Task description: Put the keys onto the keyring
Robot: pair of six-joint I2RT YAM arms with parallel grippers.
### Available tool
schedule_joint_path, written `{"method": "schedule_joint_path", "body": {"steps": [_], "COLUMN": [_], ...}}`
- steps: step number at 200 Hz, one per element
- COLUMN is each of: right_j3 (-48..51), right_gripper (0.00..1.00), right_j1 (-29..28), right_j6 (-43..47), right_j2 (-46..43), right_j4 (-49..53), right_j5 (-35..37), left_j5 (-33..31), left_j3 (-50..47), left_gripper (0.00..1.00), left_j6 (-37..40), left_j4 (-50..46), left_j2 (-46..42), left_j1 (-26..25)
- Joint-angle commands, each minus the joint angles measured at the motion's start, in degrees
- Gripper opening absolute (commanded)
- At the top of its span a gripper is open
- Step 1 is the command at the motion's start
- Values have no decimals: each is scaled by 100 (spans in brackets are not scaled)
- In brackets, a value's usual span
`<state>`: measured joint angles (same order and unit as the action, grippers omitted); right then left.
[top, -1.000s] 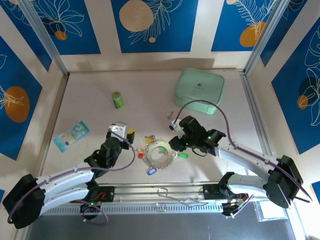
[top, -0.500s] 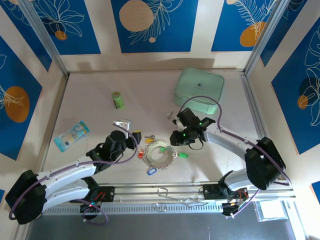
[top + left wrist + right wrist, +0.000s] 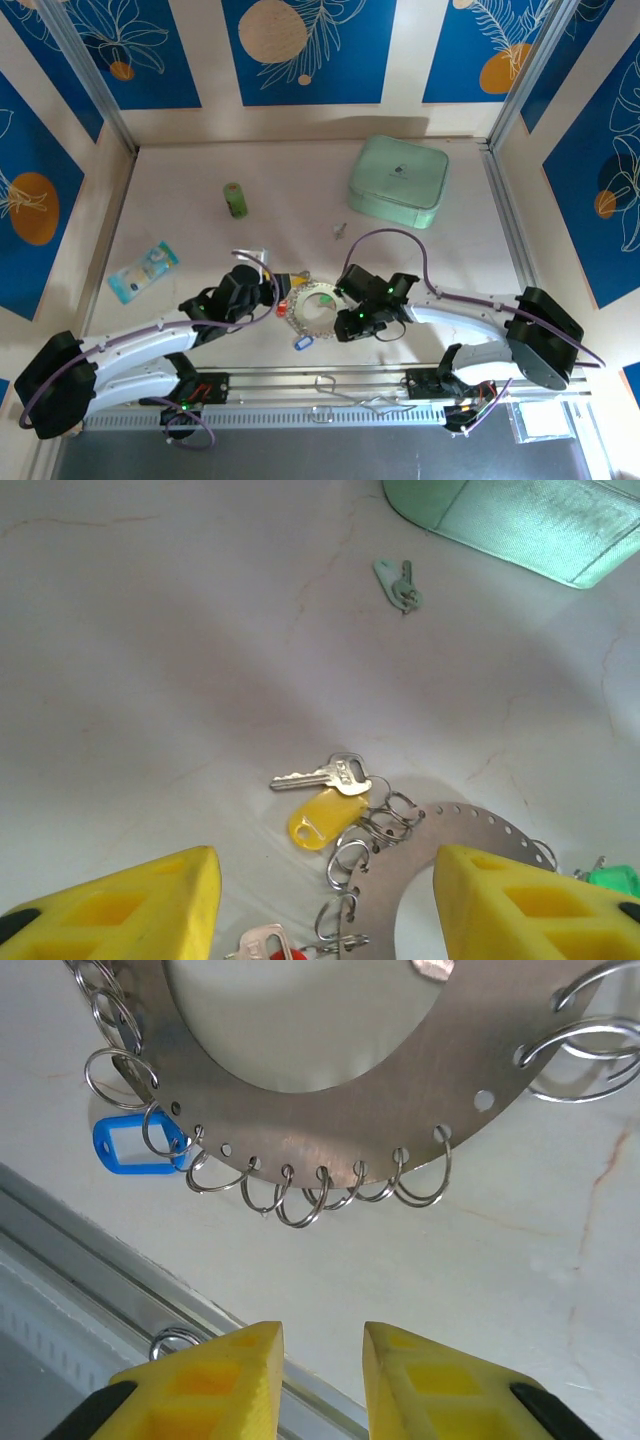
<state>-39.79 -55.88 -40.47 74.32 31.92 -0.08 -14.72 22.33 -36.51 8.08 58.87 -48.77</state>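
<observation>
Two arms reach in from the near edge of the worktop (image 3: 180, 220) in the view from above. The left arm stretches low toward the middle, and the left end effector (image 3: 270, 290) sits just left of the keyring (image 3: 315, 308). The right arm bends in from the right side, and the right end effector (image 3: 345, 326) is at the ring's near right edge. A blue tag (image 3: 303, 342) lies just beside the ring.

From the left wrist, the left end effector (image 3: 325, 890) has its yellow fingers (image 3: 120, 910) spread wide and holds nothing. A silver key with a yellow tag (image 3: 325, 798) lies just ahead, beside small wire loops (image 3: 375, 820) on the keyring (image 3: 470, 835). Another small key (image 3: 400, 583) lies far off, near the mint box (image 3: 520, 520).

From the right wrist, the right end effector (image 3: 322, 1355) has its fingers (image 3: 210, 1380) near each other, with a thin gap and nothing in it. It points at the keyring (image 3: 330, 1125) but stays apart from it. The blue tag (image 3: 135, 1147) hangs on one loop.
</observation>
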Motion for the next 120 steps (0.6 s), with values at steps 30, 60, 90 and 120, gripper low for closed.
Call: {"method": "schedule_joint_path", "body": {"steps": [30,60,90,120], "right_j3": [313,395,505,553], "right_gripper": [26,25,25,23], "right_j1": [405,630,831,909], "right_j6": [23,201,206,223], "right_j2": [7,10,56,127], "right_j4": [-606,-706,-1039,-1144], "right_j5": [71,61,-329,-350], "left_j5": [-189,-276,-290,-299], "left_j3": [-53,-157,-207,-238], "left_gripper": [58,58,58,58], "left_j6": [-187,-177,-173,-163], "left_j4": [-126,-150,-148,-122], "left_j2": [-264,-457,-504,-496], "left_j1": [-80,-80,-80,-80]}}
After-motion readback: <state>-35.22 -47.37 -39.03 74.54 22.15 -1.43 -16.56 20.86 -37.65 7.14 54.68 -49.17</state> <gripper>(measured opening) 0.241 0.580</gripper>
